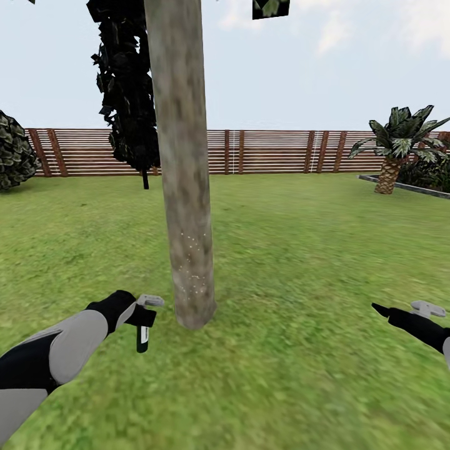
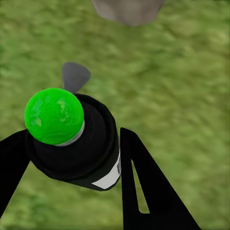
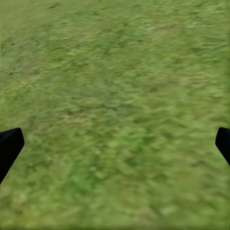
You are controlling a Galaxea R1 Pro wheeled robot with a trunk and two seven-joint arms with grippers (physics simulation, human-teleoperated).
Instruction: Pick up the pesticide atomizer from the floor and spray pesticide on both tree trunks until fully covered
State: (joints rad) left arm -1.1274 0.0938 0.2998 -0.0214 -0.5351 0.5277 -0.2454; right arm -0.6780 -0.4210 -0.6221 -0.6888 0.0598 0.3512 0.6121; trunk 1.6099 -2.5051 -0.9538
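Black, green-capped, the atomizer (image 2: pixel 76 139) sat clamped between the left gripper's (image 1: pixel 142 315) fingers just beside the tree trunk (image 1: pixel 184 162), while the right gripper (image 1: pixel 382 310), farther from it, hung spread and empty.

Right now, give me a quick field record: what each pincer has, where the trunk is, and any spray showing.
left pincer: shut on the atomizer, black bottle with green top
right pincer: open, empty, over grass
tree trunk: directly ahead, close, base just beyond the atomizer
spray marks: faint white specks on the lower trunk, upper bark looks bare
background: slat fence, palm at right
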